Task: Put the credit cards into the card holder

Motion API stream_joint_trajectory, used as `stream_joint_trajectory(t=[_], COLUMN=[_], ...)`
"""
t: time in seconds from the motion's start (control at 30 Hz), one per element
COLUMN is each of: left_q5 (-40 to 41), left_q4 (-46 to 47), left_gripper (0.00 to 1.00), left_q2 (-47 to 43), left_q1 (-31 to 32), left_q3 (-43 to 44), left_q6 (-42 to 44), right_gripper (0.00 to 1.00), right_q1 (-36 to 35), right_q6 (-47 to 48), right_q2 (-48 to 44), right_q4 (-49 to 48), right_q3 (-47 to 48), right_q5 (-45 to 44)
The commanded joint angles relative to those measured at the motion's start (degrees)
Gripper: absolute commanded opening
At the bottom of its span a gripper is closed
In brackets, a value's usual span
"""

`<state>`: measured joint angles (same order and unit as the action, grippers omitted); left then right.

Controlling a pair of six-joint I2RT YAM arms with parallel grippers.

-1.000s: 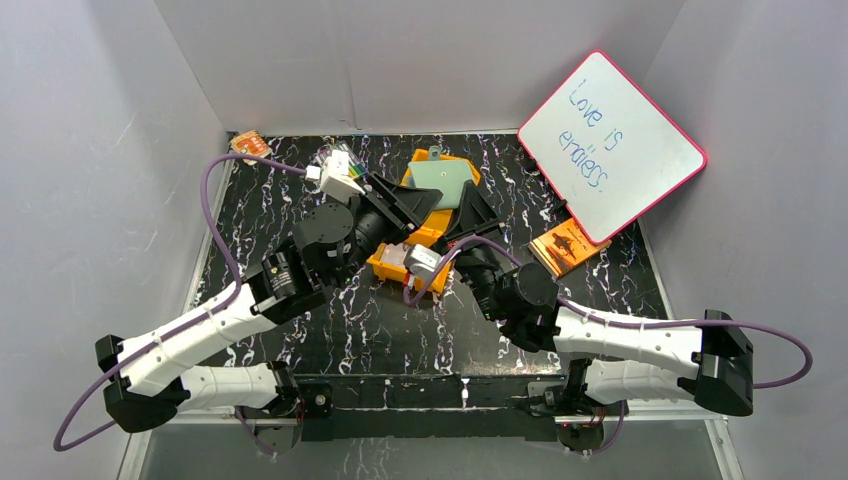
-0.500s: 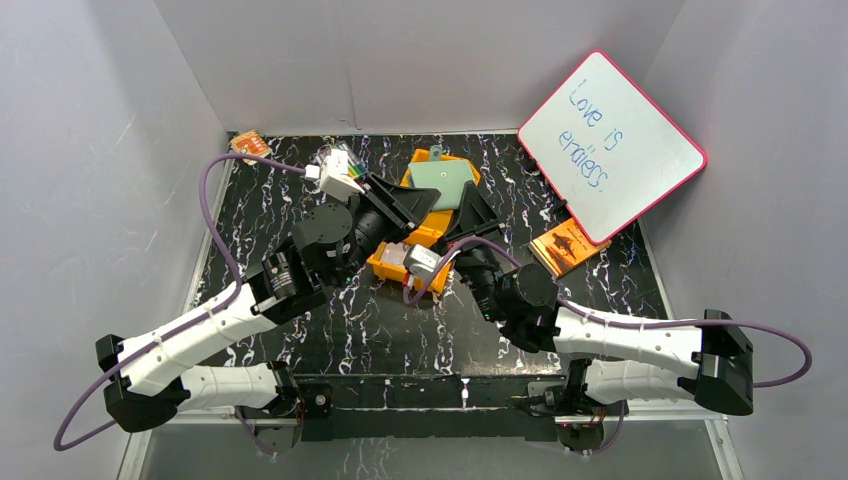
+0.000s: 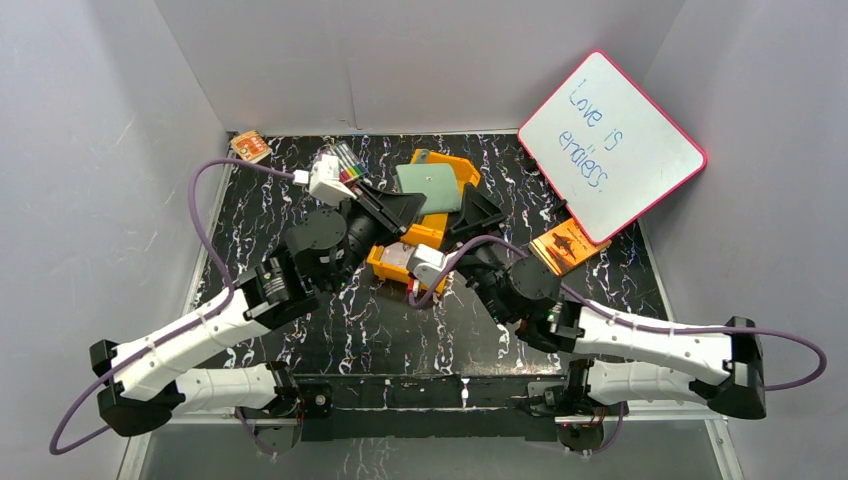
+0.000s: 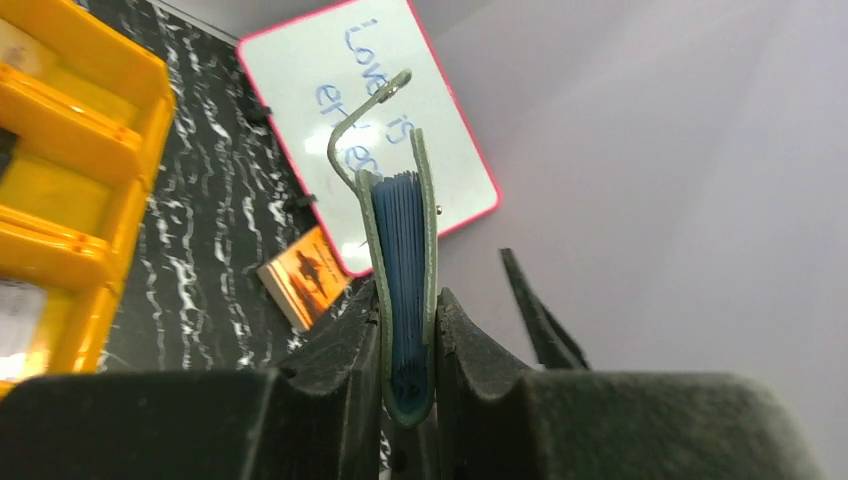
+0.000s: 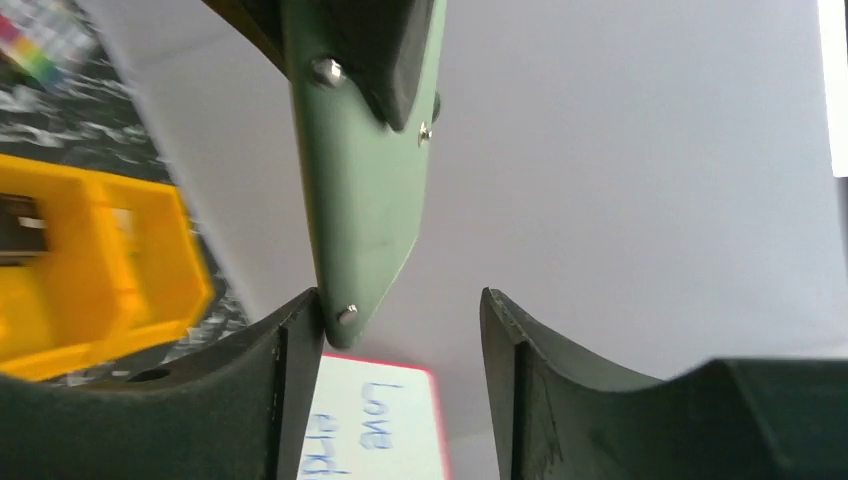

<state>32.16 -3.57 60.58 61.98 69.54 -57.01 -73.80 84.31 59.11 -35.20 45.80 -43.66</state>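
Card holder (image 3: pixel 430 185) first: we see the sage-green wallet lifted off the surface, above the far end of the orange tray (image 3: pixel 463 172). The left gripper (image 3: pixel 412 204) has it clamped by its near left corner. From the left wrist we look at it edge-on (image 4: pixel 402 250): the fingers press on both green covers, blue pockets show between them, and the snap tab curls over the top. The right gripper (image 3: pixel 475 207) stands just to the right of it with its jaws apart. In the right wrist view one corner of the wallet (image 5: pixel 365 180) dips into that gap (image 5: pixel 400 300) close against one finger, clear of the other.

We make out a pale credit card (image 3: pixel 396 256) in the near compartment of the tray, partly hidden by the wrists.

The tray sits on a black tabletop (image 3: pixel 330 320) veined with white. A pink-framed whiteboard (image 3: pixel 612 145) with blue handwriting leans at the far right, with an orange booklet (image 3: pixel 565 245) at its near edge. A small orange item (image 3: pixel 250 146) lies in the far left corner. Plain pale grey walls (image 3: pixel 400 60) close in the left, far and right sides.
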Motion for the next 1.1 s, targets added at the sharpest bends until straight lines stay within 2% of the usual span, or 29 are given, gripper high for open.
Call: stream_joint_trajectory(t=[0.0,0.1,0.17,0.27,0.43,0.53,0.57,0.7,0.87,1.07], left_q5=[9.55,12.21,11.51,6.31,-11.32,-23.10,-27.45,-36.62,-42.63,-47.95], left_q4=[-1.81,-5.83,-9.50,-16.83,-23.46,-25.04,-25.23,-24.95,-21.98,-21.51], left_gripper=[0.00,0.00,0.00,0.00,0.00,0.00,0.00,0.00,0.00,0.00], left_q2=[-6.56,-10.86,-13.54,-15.94,-17.32,-17.48,-17.63,-18.52,-18.52,-15.63], left_q1=[-0.28,-0.28,-0.28,-0.28,-0.28,-0.32,-0.28,-0.28,-0.28,-0.28], left_q3=[-0.58,-1.08,-1.26,-0.34,0.97,0.92,0.46,-1.79,-3.32,-1.27], left_q6=[5.67,9.69,12.53,16.17,21.74,23.15,23.26,21.87,21.72,23.44], right_gripper=[0.66,0.68,0.73,0.75,0.76,0.75,0.75,0.73,0.68,0.62], right_q1=[-1.11,-1.17,-1.04,2.33,21.55,28.62,29.19,29.38,29.39,29.41], right_q6=[-22.57,-36.59,-45.81,-58.12,-77.09,-84.95,-86.36,-89.61,-92.86,-94.09], right_q2=[-2.91,-1.62,-1.84,-0.21,5.19,5.04,4.65,1.35,-2.48,-3.23], right_q4=[30.34,43.77,47.17,50.65,54.67,53.91,54.05,57.46,62.20,67.75], right_q3=[10.73,16.97,20.27,28.13,40.05,41.80,41.90,41.11,38.56,38.46], right_q5=[2.48,5.66,9.12,16.91,45.99,60.88,64.02,72.93,75.89,80.94])
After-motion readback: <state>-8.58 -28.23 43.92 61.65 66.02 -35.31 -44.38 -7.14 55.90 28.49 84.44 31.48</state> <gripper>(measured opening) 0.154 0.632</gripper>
